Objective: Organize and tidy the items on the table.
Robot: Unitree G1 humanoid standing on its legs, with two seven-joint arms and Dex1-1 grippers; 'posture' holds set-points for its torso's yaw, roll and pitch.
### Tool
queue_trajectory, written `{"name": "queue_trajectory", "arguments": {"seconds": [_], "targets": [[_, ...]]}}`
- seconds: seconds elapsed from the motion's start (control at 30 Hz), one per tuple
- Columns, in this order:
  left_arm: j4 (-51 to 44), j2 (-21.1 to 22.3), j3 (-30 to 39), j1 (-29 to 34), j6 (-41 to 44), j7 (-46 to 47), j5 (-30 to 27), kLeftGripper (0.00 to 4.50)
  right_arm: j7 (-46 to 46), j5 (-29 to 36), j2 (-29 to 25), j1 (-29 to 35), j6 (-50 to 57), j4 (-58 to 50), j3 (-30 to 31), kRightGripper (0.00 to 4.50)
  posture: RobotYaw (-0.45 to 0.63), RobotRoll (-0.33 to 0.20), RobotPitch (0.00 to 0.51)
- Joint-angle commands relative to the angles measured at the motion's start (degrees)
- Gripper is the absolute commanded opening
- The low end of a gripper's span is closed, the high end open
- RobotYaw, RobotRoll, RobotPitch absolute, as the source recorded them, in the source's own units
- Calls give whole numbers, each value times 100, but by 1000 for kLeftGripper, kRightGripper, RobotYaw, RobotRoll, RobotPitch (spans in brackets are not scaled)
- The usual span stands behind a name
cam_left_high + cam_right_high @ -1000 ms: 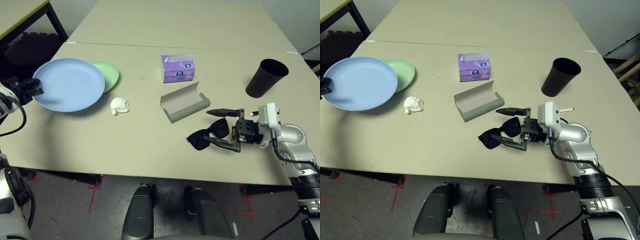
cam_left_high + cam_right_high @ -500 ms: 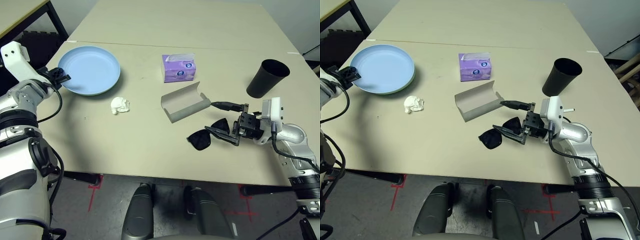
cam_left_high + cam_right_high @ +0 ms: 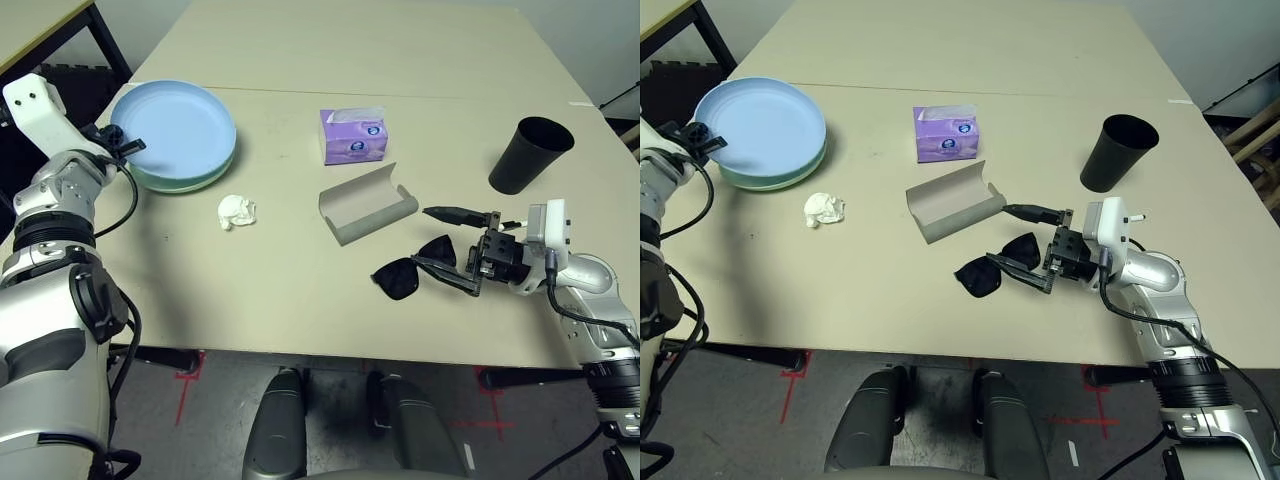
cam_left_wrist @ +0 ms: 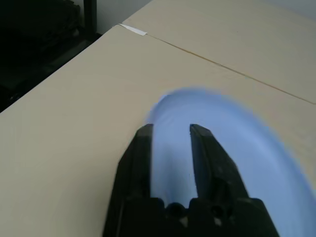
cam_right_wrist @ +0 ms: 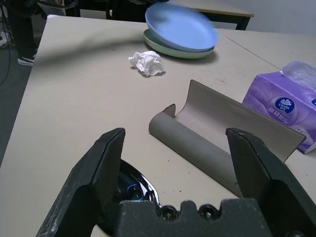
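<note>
The light blue plate (image 3: 175,122) is tilted over the pale green plate (image 3: 195,180) at the table's far left. My left gripper (image 3: 134,144) is at the blue plate's left rim with its fingers (image 4: 143,148) nearly closed, just starting to open. A crumpled white tissue wad (image 3: 237,210) lies near the plates. The grey glasses case (image 3: 368,205) lies open mid-table. In front of it are the black sunglasses (image 3: 412,272), with my right gripper (image 3: 452,246) open wide around their right end. One lens (image 5: 136,185) shows under a finger.
The purple tissue box (image 3: 353,137) stands behind the case. A black cup (image 3: 528,155) stands at the right. A thin white pen (image 3: 1137,216) pokes out behind my right wrist. The table (image 3: 300,290) has bare surface in front and at the back.
My left arm carried the blue plate back and brought it over the green plate, and its fingers are just starting to part. My right gripper stays open at the sunglasses.
</note>
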Motion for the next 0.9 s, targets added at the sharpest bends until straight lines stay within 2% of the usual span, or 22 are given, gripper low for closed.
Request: {"name": "queue_trajectory", "arguments": {"seconds": [0.03, 0.1, 0.2, 0.3, 0.5, 0.63, 0.77, 0.9], "targets": [[-225, -90, -115, 187, 33, -371, 27, 2613, -32, 29, -41, 58, 34, -88, -64, 4500, 177, 0, 171], [-621, -166, -255, 421, 87, -857, -2, 3389, -76, 27, -34, 52, 43, -81, -78, 4500, 177, 0, 172], [-1819, -286, -592, 1156, 210, -2146, -215, 4479, -125, 21, -32, 29, 31, -47, -103, 4500, 181, 0, 172], [-2768, -418, -554, 1740, 378, -2674, -541, 4479, -154, 25, -29, -4, 26, -14, -121, 4500, 180, 0, 174], [-3944, -495, -783, 2548, 659, -3264, -717, 4479, -215, 31, -1, -28, 58, -26, -120, 4500, 182, 0, 172], [-4297, -288, -976, 2843, 1053, -3533, -684, 4479, -221, 40, -11, -43, 67, -32, -116, 4500, 179, 0, 170], [-4664, 273, -1202, 3241, 1663, -3907, -636, 4479, -221, 44, -39, -8, 73, -72, -131, 4500, 177, 0, 169], [-4745, 386, -1230, 3418, 1676, -3885, -588, 4479, -231, 39, -24, 22, 87, -106, -115, 4500, 180, 0, 169]]}}
